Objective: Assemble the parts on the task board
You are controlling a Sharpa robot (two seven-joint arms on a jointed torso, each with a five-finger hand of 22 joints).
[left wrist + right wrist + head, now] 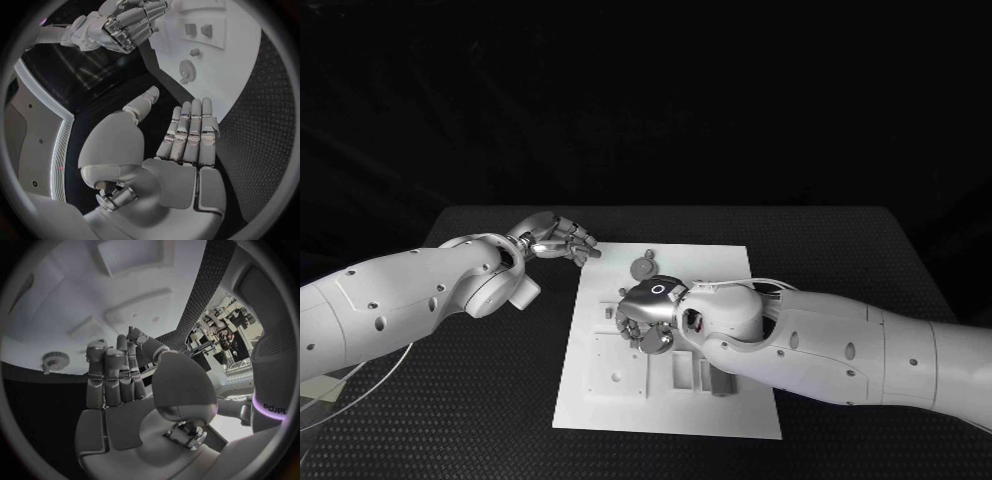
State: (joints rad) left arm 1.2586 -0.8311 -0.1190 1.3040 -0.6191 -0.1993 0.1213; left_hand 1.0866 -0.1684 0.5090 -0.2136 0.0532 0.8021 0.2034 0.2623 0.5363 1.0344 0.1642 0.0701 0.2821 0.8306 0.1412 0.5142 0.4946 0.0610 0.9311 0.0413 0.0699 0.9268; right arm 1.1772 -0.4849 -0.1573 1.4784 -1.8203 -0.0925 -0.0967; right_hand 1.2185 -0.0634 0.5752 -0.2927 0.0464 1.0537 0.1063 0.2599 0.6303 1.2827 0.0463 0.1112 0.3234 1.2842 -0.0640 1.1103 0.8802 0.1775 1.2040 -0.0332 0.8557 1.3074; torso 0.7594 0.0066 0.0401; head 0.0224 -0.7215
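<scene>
The right arm [848, 350] is the closest thing in the head view, coming in low across the near right part of the task board [610, 405]. At its end the right hand [651, 320] sits over the middle of the board, palm down. In the right wrist view its fingers [112, 375] are curled in towards the thumb, so it looks closed on something, hovering over the board.

The left hand [557, 238] is off by the board's far left corner, over the black table [473, 400]. In the left wrist view its fingers [190, 132] are straight with the thumb out to the side, nothing held, so open.

As for parts, there's a grey gear-like round piece [643, 267] lying flat on the far end of the board, loose and well clear of both hands. It also turns up in the left wrist view [187, 71] and the right wrist view [55, 360]. The board has raised white blocks [679, 372] and recesses near the right hand, but whether anything's already seated under the palm can't be told.

Best guess: pretty early on. The gear is still unplaced, only the right hand seems to have anything, and picking the gear up and fitting it is all still to do.
</scene>
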